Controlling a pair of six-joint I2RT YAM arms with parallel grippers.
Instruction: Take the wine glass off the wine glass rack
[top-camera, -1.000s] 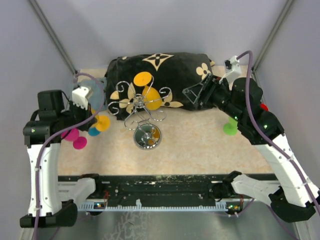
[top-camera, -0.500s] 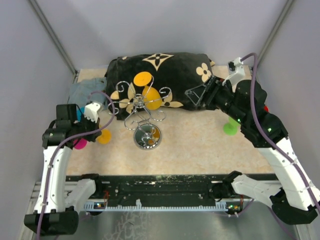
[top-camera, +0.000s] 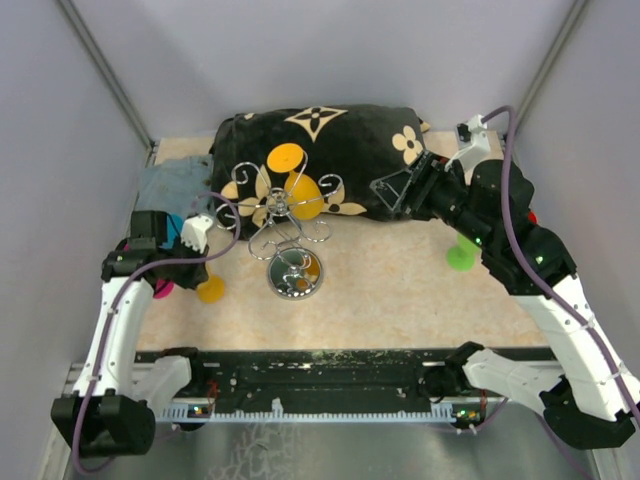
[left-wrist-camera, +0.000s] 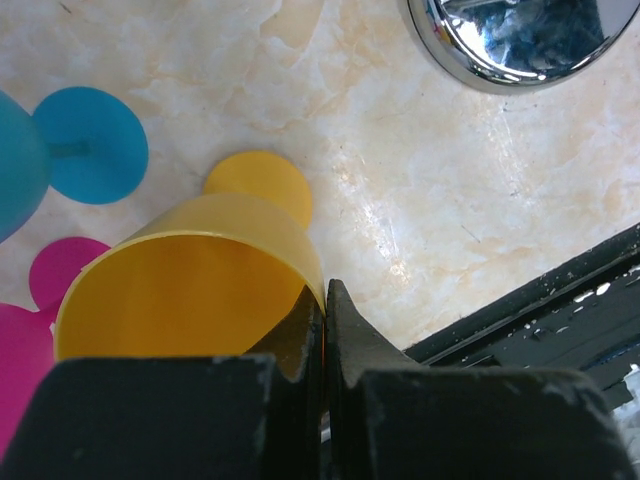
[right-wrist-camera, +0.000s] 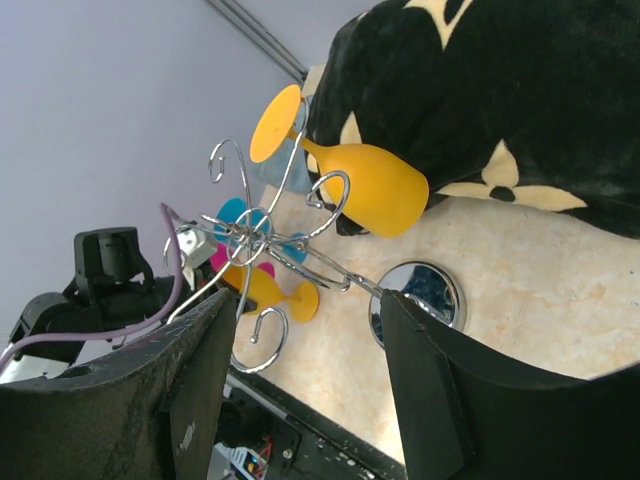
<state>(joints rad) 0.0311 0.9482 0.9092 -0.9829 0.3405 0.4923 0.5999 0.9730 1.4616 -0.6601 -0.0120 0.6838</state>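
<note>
The wine glass rack (top-camera: 281, 213) of silver wire stands on its round mirror base (top-camera: 295, 274) in front of a black cushion. A yellow wine glass (top-camera: 304, 195) hangs from it, foot up; the right wrist view shows it too (right-wrist-camera: 368, 186). My left gripper (top-camera: 192, 270) is shut on the rim of a second yellow wine glass (left-wrist-camera: 190, 272), held upright on the table left of the base, its foot (top-camera: 210, 290) down. My right gripper (top-camera: 396, 190) is open and empty, over the cushion to the right of the rack (right-wrist-camera: 262, 232).
The black cushion with yellow flowers (top-camera: 340, 145) lies at the back. A blue glass (left-wrist-camera: 88, 145) and a pink glass (left-wrist-camera: 62, 268) stand by my left gripper. A green glass (top-camera: 460, 256) stands at the right. A grey cloth (top-camera: 172, 185) is at back left.
My left arm has moved toward the near edge and lower, carrying the yellow glass away from the rack. The right arm has barely moved.
</note>
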